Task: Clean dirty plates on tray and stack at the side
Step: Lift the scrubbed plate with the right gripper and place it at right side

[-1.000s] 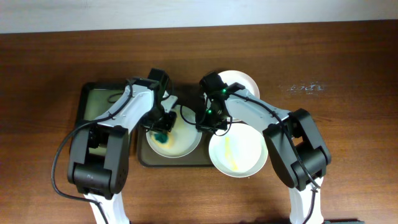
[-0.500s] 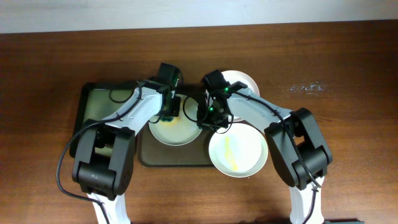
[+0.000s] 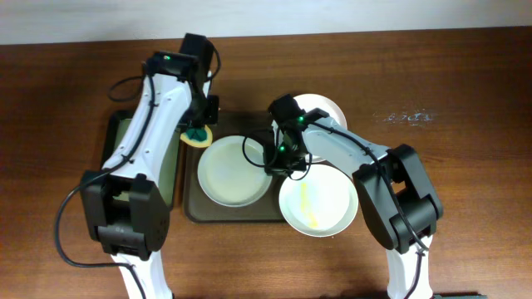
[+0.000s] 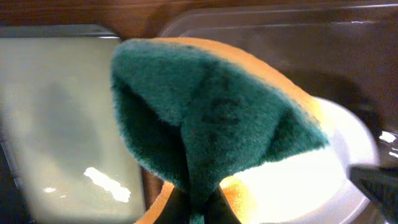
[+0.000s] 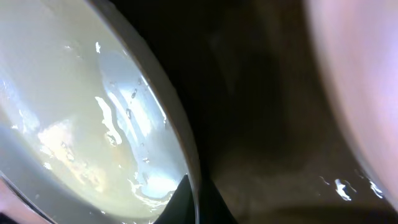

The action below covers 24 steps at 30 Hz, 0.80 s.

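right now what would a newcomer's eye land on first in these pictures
The green and yellow sponge, pinched in the left gripper, hangs over the far left corner of the brown tray. On that tray the right gripper is shut on the right rim of a glossy wet plate. A second plate with a yellow smear lies at the tray's near right edge.

Wooden table point(image 3: 465, 83) filled nearly whole overhead view: dark brown, grain ran side to side. Pale wall point(image 3: 332, 15) showed as narrow strip beyond far edge. Faint whitish scuffs point(image 3: 409, 118) marked surface right of middle, nearer far edge. Light was even, no hard shadows.
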Motion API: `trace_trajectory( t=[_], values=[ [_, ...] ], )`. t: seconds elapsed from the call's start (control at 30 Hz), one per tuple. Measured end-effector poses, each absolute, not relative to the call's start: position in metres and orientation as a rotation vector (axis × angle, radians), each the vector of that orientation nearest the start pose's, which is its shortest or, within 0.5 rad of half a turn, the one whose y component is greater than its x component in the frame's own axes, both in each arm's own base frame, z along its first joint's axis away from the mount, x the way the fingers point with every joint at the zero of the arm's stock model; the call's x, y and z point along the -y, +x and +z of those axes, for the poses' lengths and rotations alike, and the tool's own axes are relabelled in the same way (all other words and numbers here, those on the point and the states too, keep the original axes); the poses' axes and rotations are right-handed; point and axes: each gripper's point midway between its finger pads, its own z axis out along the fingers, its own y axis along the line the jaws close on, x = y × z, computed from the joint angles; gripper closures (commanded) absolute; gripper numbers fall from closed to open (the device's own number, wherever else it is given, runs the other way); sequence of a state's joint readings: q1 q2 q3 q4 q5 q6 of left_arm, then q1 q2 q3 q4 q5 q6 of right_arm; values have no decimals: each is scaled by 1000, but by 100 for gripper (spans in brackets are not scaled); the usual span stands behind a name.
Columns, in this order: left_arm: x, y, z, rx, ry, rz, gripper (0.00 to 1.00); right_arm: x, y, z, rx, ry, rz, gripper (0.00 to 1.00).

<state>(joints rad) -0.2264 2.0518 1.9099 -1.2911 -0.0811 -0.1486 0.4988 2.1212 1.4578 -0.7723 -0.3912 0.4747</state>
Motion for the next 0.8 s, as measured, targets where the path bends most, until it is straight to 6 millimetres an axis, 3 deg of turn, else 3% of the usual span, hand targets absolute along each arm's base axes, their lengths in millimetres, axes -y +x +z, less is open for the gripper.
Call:
trace_trajectory(
  t=[0.1,0.2,0.3,0.33,0.6,0.8],
  values=[
    [79,421,134,-3000,102,-113,100,-242,334,11,-3150,-150,454,96],
    [63,425,135,-2997,29,-219,100,-233,340,45,-3038,-243,207,96],
    [41,428,136,-2988,-46,-254,100,-239,344,96,-2808,-352,-23,96],
    [39,429,136,-2987,-53,-255,100,-241,343,104,-2762,-370,-69,96],
    [39,433,137,-2967,-51,-272,100,-243,344,181,-2235,-417,-619,96],
    [40,433,137,-2967,-51,-275,100,-260,318,252,-1796,-386,-881,96]
  ],
)
